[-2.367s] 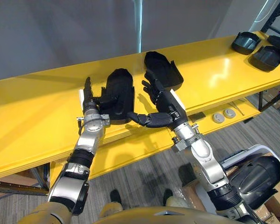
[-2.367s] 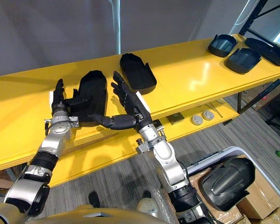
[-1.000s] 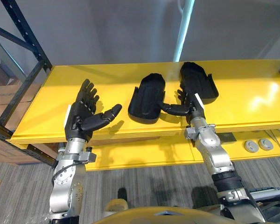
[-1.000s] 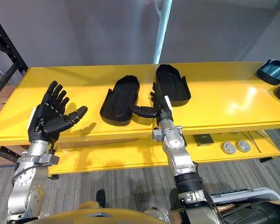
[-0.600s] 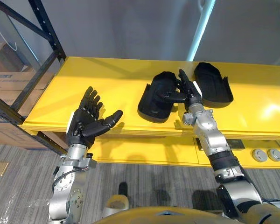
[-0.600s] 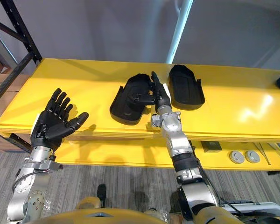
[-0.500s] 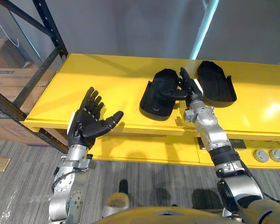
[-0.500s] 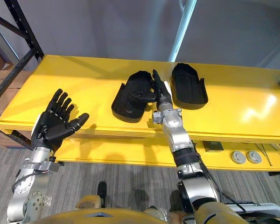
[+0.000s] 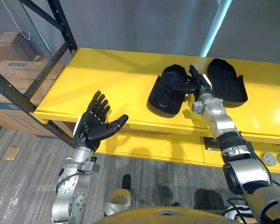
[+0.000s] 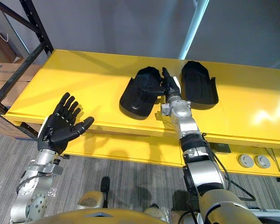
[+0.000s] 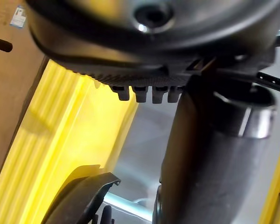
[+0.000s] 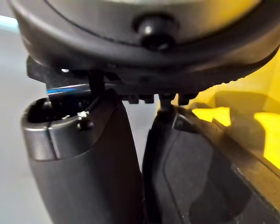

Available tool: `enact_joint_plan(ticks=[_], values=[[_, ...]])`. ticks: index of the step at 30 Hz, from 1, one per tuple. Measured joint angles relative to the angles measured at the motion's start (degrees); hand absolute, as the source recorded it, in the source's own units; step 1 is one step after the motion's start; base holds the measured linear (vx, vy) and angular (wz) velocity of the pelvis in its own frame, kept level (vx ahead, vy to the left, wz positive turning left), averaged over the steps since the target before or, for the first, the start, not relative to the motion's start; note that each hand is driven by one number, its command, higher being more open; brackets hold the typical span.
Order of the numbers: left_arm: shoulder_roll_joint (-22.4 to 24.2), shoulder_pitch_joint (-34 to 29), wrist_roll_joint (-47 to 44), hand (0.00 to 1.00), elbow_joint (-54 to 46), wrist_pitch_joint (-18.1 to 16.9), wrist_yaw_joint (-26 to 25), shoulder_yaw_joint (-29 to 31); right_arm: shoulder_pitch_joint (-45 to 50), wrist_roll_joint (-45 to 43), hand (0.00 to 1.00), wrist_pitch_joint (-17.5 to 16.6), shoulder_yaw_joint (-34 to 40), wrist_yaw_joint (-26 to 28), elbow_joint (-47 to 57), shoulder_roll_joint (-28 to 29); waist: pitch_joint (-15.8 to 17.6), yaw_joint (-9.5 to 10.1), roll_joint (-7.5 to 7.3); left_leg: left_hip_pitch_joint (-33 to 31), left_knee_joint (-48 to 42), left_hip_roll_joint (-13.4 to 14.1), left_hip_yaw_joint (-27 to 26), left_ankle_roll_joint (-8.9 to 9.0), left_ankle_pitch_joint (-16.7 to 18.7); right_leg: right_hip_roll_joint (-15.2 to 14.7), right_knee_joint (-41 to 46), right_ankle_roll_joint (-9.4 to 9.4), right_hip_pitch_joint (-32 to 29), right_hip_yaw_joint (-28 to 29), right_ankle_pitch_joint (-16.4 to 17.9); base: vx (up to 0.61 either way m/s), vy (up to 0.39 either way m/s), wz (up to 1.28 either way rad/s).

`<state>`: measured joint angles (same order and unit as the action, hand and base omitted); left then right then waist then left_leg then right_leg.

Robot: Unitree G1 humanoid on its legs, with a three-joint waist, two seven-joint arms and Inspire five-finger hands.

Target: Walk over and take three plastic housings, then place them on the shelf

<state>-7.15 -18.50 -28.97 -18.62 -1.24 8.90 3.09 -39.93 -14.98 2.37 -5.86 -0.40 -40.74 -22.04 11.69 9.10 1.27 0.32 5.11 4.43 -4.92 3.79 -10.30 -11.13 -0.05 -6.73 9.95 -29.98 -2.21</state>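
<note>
Two black plastic housings lie side by side on the yellow shelf [image 9: 107, 79], hollow side up: the left housing [image 9: 168, 93] and the right housing [image 9: 227, 88]. My right hand [image 9: 199, 85] lies between them with straight fingers along the left housing's right wall and its thumb stretched over that housing's rim. In the right wrist view the thumb [image 12: 84, 154] stands next to the housing's dark wall [image 12: 200, 186]. My left hand [image 9: 94, 126] is held up open and empty in front of the shelf's front edge, well left of the housings.
A black rack upright [image 9: 35, 84] and cardboard boxes [image 9: 11, 65] stand at the left end of the shelf. A pale blue pole [image 9: 215, 28] rises behind it. Round silver parts [image 9: 270, 158] lie on a lower yellow level at the right.
The camera has swung left. My left hand came off the shelf and hangs open in front of it. My right hand's thumb has moved from beside the left housing onto its rim.
</note>
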Motion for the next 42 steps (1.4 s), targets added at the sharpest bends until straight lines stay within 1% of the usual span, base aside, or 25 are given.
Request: enact_joint_plan(ticks=[3,5,9,11,13,14,15,16,17,18,19,20,22,24,26,28,31,34,37,38,40,42], values=[[-0.9,0.1,0.0,1.00,2.1,-0.1,0.0,-1.2,-3.3,0.4,1.00,-0.6,-0.4,0.2,-4.0,-0.6,0.1,0.09,0.16,-0.3,0.0,0.2,0.5,-0.01,-0.1,0.2,-0.2,-0.05,0.2,-0.5,0.0,0.00,-0.019,0.08],[-2.0,0.2,-0.1,1.00,3.4,-0.2,0.2,-2.5,-4.7,0.8,1.00,-1.2,-0.4,0.1,-4.8,-1.4,0.1,0.45,0.16,-0.5,0.0,0.3,0.7,0.01,-0.1,0.2,-0.5,-0.06,0.2,-0.6,-0.1,0.00,-0.009,0.07],[-2.2,0.0,-0.2,1.00,3.8,-1.2,0.4,-2.9,-6.1,2.3,1.00,-5.7,-0.5,-1.2,-3.4,-2.6,0.2,0.63,0.19,-0.9,0.0,0.2,1.0,0.13,-0.2,0.2,-0.9,-0.15,0.2,-1.1,-0.2,0.01,-0.003,0.06],[-2.2,0.0,-0.2,1.00,3.7,-1.5,0.4,-2.3,-5.6,3.5,1.00,-6.5,-0.5,-2.5,2.2,-3.0,0.2,0.31,0.17,-0.9,-0.1,0.2,0.5,0.11,-0.1,0.2,-1.0,-0.42,0.1,-0.9,-0.3,0.04,-0.009,-0.07],[-2.2,0.0,-0.5,1.00,3.7,-1.6,0.4,-2.1,-2.4,4.6,1.00,-8.0,-0.4,-3.6,14.6,-3.5,0.3,0.08,0.14,-0.5,-0.2,0.2,-0.2,-0.05,-0.1,0.2,-1.0,-0.61,-0.1,-0.1,-0.5,0.04,-0.008,-0.15],[-2.2,0.0,-0.6,1.00,3.7,-1.6,0.4,-2.1,-1.4,5.6,1.00,-8.6,-0.4,-3.6,17.8,-3.6,0.3,0.06,0.14,-0.3,-0.2,0.2,-0.5,-0.12,0.0,0.2,-1.0,-0.61,-0.1,0.2,-0.5,0.05,-0.007,-0.23],[-2.2,0.0,-0.6,1.00,3.7,-1.6,0.5,-2.0,0.7,5.9,1.00,-9.5,-0.4,-3.2,24.0,-4.0,0.3,-0.03,0.10,0.2,-0.2,0.2,-1.2,-0.15,0.3,0.2,-1.1,-0.61,-0.3,0.7,-0.5,0.03,-0.002,-0.20],[-2.2,0.0,-0.6,1.00,3.7,-1.7,0.6,-2.0,2.0,7.0,1.00,-9.9,-0.4,-2.8,26.9,-4.2,0.3,-0.15,0.04,0.4,-0.2,0.2,-1.5,-0.21,0.4,0.1,-1.1,-0.60,-0.3,0.8,-0.4,0.03,0.003,-0.29],[-2.2,-0.1,-0.7,1.00,3.5,-2.1,0.8,-1.7,4.2,9.8,1.00,-11.1,-0.4,-1.8,33.0,-4.7,0.3,-0.58,-0.11,0.6,0.0,0.2,-2.5,-0.16,0.8,0.1,-1.1,-0.55,-0.6,1.8,-0.4,0.02,0.009,-0.25],[-2.2,-0.1,-0.7,1.00,3.4,-2.2,0.8,-1.4,4.7,10.3,1.00,-11.5,-0.4,-1.1,34.7,-4.7,0.2,-0.84,-0.18,0.6,0.0,0.2,-2.8,-0.02,1.1,0.2,-1.0,-0.54,-0.8,2.1,-0.4,0.03,0.008,-0.33],[-2.2,0.0,-0.7,1.00,3.0,-2.2,0.9,-0.6,6.0,10.3,1.00,-11.9,-0.4,0.7,38.1,-4.7,0.2,-1.81,-0.46,0.6,0.0,0.3,-3.3,0.18,1.3,0.2,-1.0,-0.41,-0.9,2.5,-0.3,0.03,0.004,-0.26],[-2.3,0.1,-0.7,1.00,2.7,-2.2,1.0,-0.3,6.9,10.4,1.00,-11.9,-0.4,1.7,39.6,-4.8,0.2,-2.27,-0.66,0.7,0.0,0.3,-3.7,0.13,1.3,0.2,-1.1,-0.41,-1.0,2.8,-0.3,0.03,0.000,-0.23],[-2.3,0.1,-0.7,1.00,2.4,-2.2,1.0,0.0,9.2,11.7,1.00,-11.8,-0.4,3.8,41.4,-4.8,0.1,-3.05,-1.11,1.3,0.0,0.4,-4.6,0.05,1.5,0.2,-1.1,-0.37,-1.0,3.6,-0.3,0.01,-0.001,-0.19],[-2.3,0.8,-0.7,1.00,2.3,-2.2,1.0,-0.1,11.8,12.3,1.00,-11.7,-0.4,6.0,42.5,-5.4,0.0,-3.43,-1.45,1.3,0.0,0.6,-5.3,0.19,1.6,0.2,-1.1,-0.34,-1.3,4.0,-0.2,0.00,-0.005,-0.18],[-2.3,1.3,-0.7,1.00,2.2,-2.2,0.9,0.0,14.8,12.5,1.00,-11.6,-0.5,8.2,43.7,-5.4,-0.2,-3.39,-1.75,1.3,0.0,0.7,-6.0,0.16,1.7,0.3,-1.1,-0.32,-2.0,4.8,-0.3,0.00,-0.011,-0.17],[-2.4,1.3,-0.7,1.00,1.7,-2.2,0.3,0.0,18.0,14.3,1.00,-11.6,-0.8,10.3,44.7,-5.4,-0.4,-3.72,-2.12,1.3,0.0,0.8,-6.3,0.12,1.7,0.3,-1.1,-0.49,-2.0,5.1,-0.4,0.03,-0.017,-0.09],[-2.4,1.1,-0.7,1.00,0.0,-2.1,-1.0,0.0,22.0,14.7,1.00,-11.6,-1.6,12.6,45.9,-5.4,-1.1,-4.48,-2.73,1.3,-0.2,0.8,-6.4,0.14,1.7,0.3,-1.1,-0.61,-2.0,5.2,-0.5,0.02,-0.011,-0.02],[-2.4,1.0,-0.7,1.00,0.0,-2.1,-1.3,0.0,24.6,14.7,1.00,-11.7,-2.3,14.2,46.2,-5.4,-1.9,-4.66,-2.90,1.5,-0.2,0.9,-6.7,0.22,1.9,0.3,-1.1,-0.61,-2.1,5.4,-0.5,0.01,-0.005,-0.04],[-2.4,0.2,-0.7,1.00,0.0,-2.1,-1.6,0.0,26.5,14.8,1.00,-11.9,-3.6,15.4,46.2,-5.4,-2.1,-4.65,-2.78,2.0,-0.1,1.0,-7.3,0.42,2.5,0.4,-1.0,-0.54,-2.0,6.0,-0.4,-0.01,-0.004,-0.10],[-2.4,0.0,-0.6,1.00,0.0,-2.1,-1.7,0.0,26.8,14.8,1.00,-12.0,-4.0,15.5,46.2,-5.3,-2.1,-4.66,-2.77,2.1,0.0,1.0,-7.3,0.75,2.7,0.4,-1.0,-0.43,-2.1,6.0,-0.3,-0.03,0.000,-0.08],[-2.4,-0.2,-0.6,1.00,0.0,-2.0,-2.0,0.0,28.1,17.0,1.00,-13.4,-5.2,15.7,46.2,-5.3,-2.2,-4.61,-2.71,2.0,0.0,1.0,-7.3,0.73,2.7,0.4,-1.0,-0.05,-2.3,6.0,0.0,-0.02,0.000,-0.01],[-2.4,-0.4,-0.6,1.00,0.0,-2.0,-2.4,0.0,28.5,19.3,1.00,-14.4,-7.0,15.7,46.2,-5.2,-2.2,-4.61,-2.65,1.9,0.0,1.0,-7.2,0.73,2.7,0.4,-1.0,-0.18,-2.4,6.0,0.1,0.00,0.000,0.00]])
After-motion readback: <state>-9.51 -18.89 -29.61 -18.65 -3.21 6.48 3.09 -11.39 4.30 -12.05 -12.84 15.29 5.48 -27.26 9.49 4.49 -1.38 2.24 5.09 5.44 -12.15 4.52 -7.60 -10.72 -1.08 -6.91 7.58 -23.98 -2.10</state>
